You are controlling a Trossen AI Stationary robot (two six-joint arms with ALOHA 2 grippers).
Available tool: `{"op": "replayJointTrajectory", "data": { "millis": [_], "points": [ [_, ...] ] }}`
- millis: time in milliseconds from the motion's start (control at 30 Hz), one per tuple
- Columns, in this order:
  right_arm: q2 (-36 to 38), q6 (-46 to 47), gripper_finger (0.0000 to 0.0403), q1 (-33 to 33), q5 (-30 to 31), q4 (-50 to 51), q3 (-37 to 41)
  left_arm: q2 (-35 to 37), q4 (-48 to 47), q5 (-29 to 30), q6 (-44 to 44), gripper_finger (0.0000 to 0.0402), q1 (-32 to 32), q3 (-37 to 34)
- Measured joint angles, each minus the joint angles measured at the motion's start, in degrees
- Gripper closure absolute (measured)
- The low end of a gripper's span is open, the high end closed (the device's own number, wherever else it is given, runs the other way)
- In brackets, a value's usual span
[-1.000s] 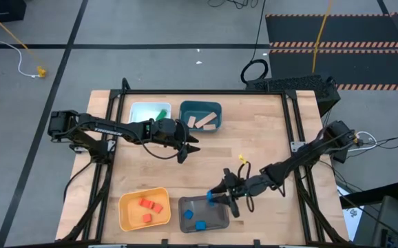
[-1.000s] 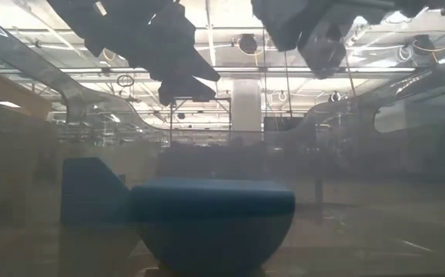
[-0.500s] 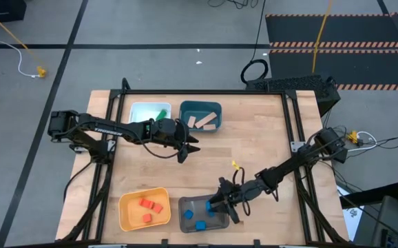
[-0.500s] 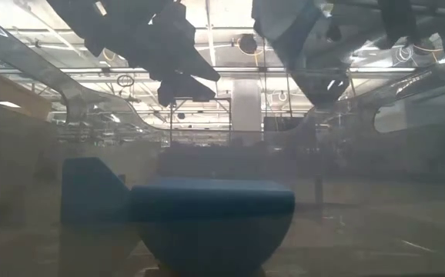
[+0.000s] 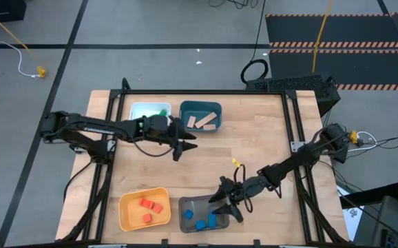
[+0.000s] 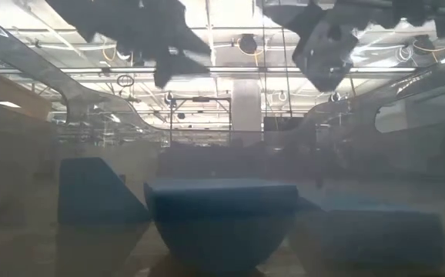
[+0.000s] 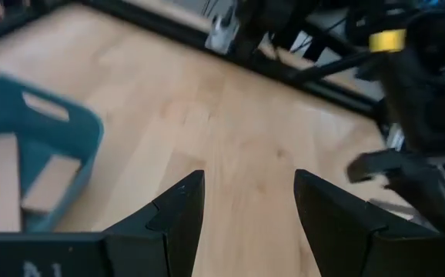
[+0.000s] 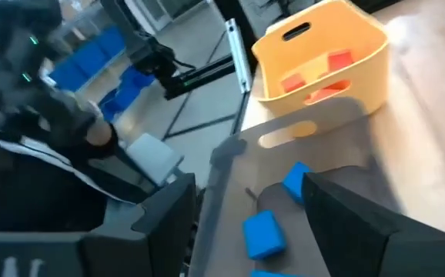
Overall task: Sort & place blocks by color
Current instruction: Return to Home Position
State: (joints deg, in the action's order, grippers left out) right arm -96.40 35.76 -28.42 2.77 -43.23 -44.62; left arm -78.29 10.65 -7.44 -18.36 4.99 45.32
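Light wooden butcher-block tabletop (image 5: pixel 254 138), centre of the high view. Four bins sit directly on it.
- Upper left: white rectangular plastic bin (image 5: pixel 137 107), teal plastic bin (image 5: pixel 199 105) just beside it on the right.
- Lower edge: yellow plastic bin (image 5: pixel 124 213), grey translucent bin (image 5: pixel 183 207) next to it.
- Right half bare wood.

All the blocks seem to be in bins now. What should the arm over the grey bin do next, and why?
Probably lift the right pincer up and back from the grey bin. It hangs open and empty over the blue blocks, and no loose block shows on the table.
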Motion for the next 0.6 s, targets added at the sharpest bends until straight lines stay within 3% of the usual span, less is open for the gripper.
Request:
{"op": "replayJointTrajectory", "data": {
  "millis": [333,600],
  "points": [
    [17.24,-12.22,0.0174,3.35,0.16,28.09,0.02,19.42,-14.29,0.42,5.61,0.0202,0.00,0.09],
    [28.35,-19.58,0.0175,6.24,3.81,39.40,0.02,35.95,-29.21,10.13,6.25,0.0202,0.00,0.02]
  ]
}}
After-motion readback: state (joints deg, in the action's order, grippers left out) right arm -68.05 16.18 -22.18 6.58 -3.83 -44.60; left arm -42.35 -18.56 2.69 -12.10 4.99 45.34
